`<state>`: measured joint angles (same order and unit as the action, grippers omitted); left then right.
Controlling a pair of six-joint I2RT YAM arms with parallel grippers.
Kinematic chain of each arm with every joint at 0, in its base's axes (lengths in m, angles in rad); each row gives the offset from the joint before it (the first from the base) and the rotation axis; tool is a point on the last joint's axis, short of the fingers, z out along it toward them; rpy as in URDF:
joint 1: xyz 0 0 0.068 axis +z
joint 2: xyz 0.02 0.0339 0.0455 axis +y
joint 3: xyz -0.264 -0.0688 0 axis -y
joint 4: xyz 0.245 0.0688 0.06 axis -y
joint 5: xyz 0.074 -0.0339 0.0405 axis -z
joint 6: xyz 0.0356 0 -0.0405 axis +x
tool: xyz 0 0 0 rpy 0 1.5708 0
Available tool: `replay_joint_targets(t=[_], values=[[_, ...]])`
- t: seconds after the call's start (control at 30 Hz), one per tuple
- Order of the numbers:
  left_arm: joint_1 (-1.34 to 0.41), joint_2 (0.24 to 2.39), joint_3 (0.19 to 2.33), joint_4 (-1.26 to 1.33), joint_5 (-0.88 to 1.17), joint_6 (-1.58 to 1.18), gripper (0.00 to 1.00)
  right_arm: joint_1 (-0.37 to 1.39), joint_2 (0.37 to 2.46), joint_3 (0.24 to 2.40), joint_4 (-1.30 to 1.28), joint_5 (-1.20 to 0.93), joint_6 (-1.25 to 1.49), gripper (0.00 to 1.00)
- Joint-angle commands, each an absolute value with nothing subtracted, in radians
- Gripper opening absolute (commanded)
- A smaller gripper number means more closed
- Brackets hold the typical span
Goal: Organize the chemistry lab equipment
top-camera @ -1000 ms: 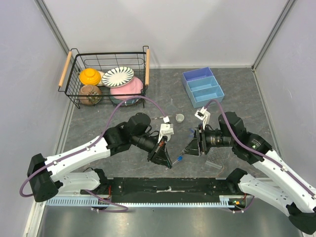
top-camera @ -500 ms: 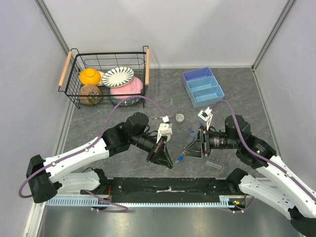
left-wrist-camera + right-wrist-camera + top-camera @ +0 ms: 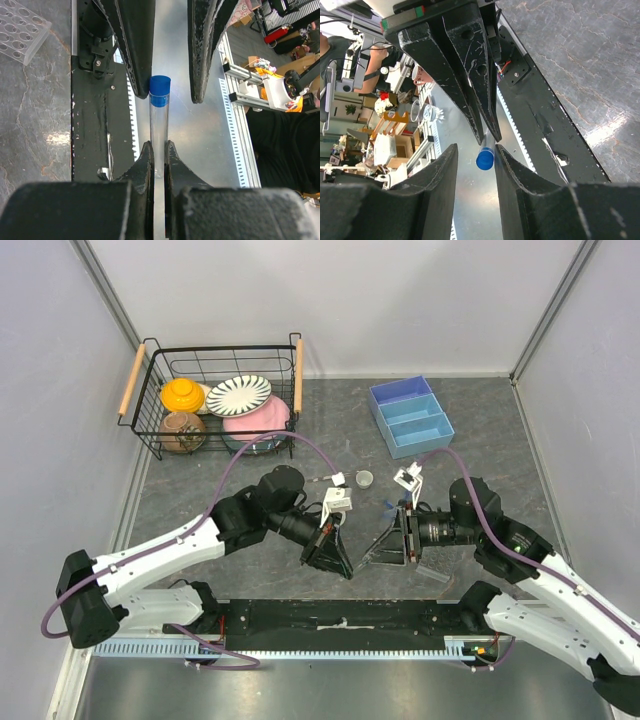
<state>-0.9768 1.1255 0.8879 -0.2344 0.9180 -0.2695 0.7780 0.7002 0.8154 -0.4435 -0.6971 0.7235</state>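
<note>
The right tool (image 3: 476, 148), apart, has slid around the tube (image 3: 160, 120) clamped in the left tool (image 3: 158, 145).

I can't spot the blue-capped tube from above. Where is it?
In the left wrist view, the tube is pinched near its base by the left claw, its blue cap between the open fingers of the right claw.

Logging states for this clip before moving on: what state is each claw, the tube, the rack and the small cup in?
left claw: shut on the blue-capped tube, at its closed end
right claw: open, fingers either side of the cap
blue-capped tube: cap on, gripped at one end only
tube rack: on the table, visible holes empty
tiny white cup: upright on the table
</note>
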Motion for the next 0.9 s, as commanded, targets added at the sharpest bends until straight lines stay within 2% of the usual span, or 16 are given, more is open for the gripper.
replay_joint_targets(t=[0.0, 0.17, 0.27, 0.3, 0.4, 0.5, 0.53, 0.57, 0.6, 0.63, 0.67, 0.7, 0.87], values=[[-0.968, 1.135, 0.937, -0.215, 0.925, -0.262, 0.02, 0.801, 0.693, 0.804, -0.391, -0.672, 0.744, 0.42], [-0.96, 1.137, 0.943, -0.216, 0.927, -0.261, 0.02, 0.815, 0.69, 0.79, -0.384, -0.663, 0.752, 0.39], [-0.956, 1.134, 0.943, -0.219, 0.93, -0.259, 0.02, 0.819, 0.689, 0.788, -0.382, -0.658, 0.753, 0.26], [-0.953, 1.134, 0.943, -0.221, 0.93, -0.258, 0.02, 0.822, 0.692, 0.788, -0.382, -0.657, 0.753, 0.17], [-0.95, 1.134, 0.943, -0.224, 0.928, -0.255, 0.02, 0.825, 0.69, 0.79, -0.385, -0.65, 0.752, 0.0], [-0.945, 1.135, 0.943, -0.233, 0.911, -0.258, 0.03, 0.828, 0.692, 0.79, -0.399, -0.632, 0.742, 0.0], [-0.942, 1.135, 0.945, -0.245, 0.904, -0.261, 0.08, 0.828, 0.693, 0.795, -0.406, -0.618, 0.738, 0.0], [-0.94, 1.137, 0.948, -0.253, 0.89, -0.265, 0.37, 0.828, 0.693, 0.799, -0.417, -0.606, 0.724, 0.0], [-0.94, 1.135, 0.953, -0.265, 0.85, -0.267, 0.53, 0.828, 0.695, 0.805, -0.445, -0.591, 0.713, 0.0], [-0.94, 1.134, 0.963, -0.281, 0.829, -0.265, 0.64, 0.828, 0.701, 0.819, -0.463, -0.569, 0.704, 0.0], [-0.939, 1.134, 0.969, -0.31, 0.801, -0.265, 0.94, 0.828, 0.712, 0.827, -0.485, -0.525, 0.681, 0.0], [-0.939, 1.131, 0.976, -0.331, 0.757, -0.265, 1.0, 0.828, 0.716, 0.836, -0.53, -0.491, 0.672, 0.0], [-0.94, 1.112, 1.031, -0.475, 0.618, -0.239, 1.0, 0.83, 0.773, 0.91, -0.723, -0.208, 0.632, 0.0]])
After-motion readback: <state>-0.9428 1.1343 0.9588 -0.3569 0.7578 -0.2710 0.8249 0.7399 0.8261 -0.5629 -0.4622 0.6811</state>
